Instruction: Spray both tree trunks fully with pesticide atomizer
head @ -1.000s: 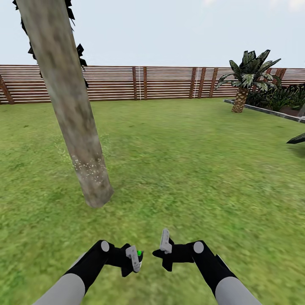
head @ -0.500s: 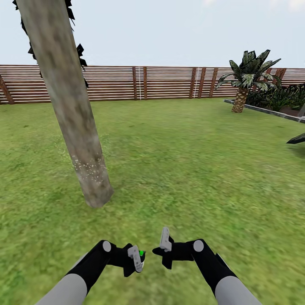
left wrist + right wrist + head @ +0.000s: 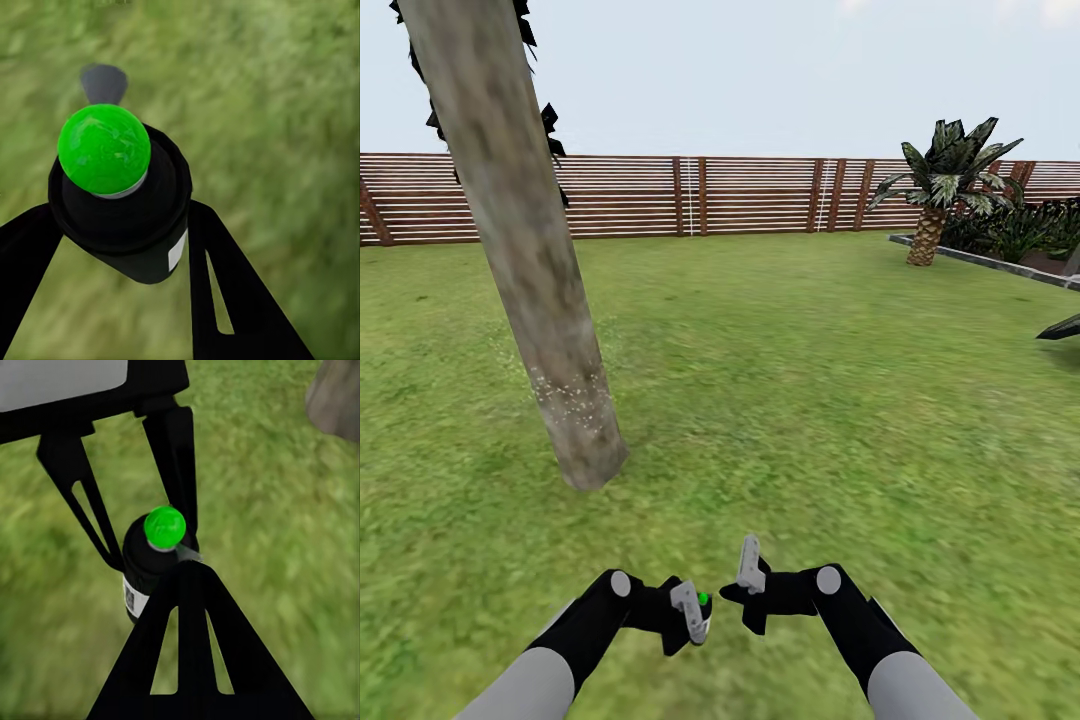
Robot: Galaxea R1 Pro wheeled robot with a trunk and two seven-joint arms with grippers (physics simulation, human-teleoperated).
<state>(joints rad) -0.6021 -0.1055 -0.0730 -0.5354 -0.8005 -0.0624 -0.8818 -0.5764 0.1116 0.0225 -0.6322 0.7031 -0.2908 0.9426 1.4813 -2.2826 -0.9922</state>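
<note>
Pickup done: pesticide atomizer (image 3: 120, 202) clamped in left gripper (image 3: 695, 608), low over grass. Right gripper (image 3: 745, 590) empty, closed. Tree trunk (image 3: 535, 270) ahead-left, white specks only near base; most coverage plus second tree likely outstanding.

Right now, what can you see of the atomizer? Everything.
The atomizer is a small black bottle with a glossy bright-green ball top, a grey nozzle and a white label on its side. It sits upright between the left gripper's black fingers, which close on its body, over grass. In the head view only its green top shows.
</note>
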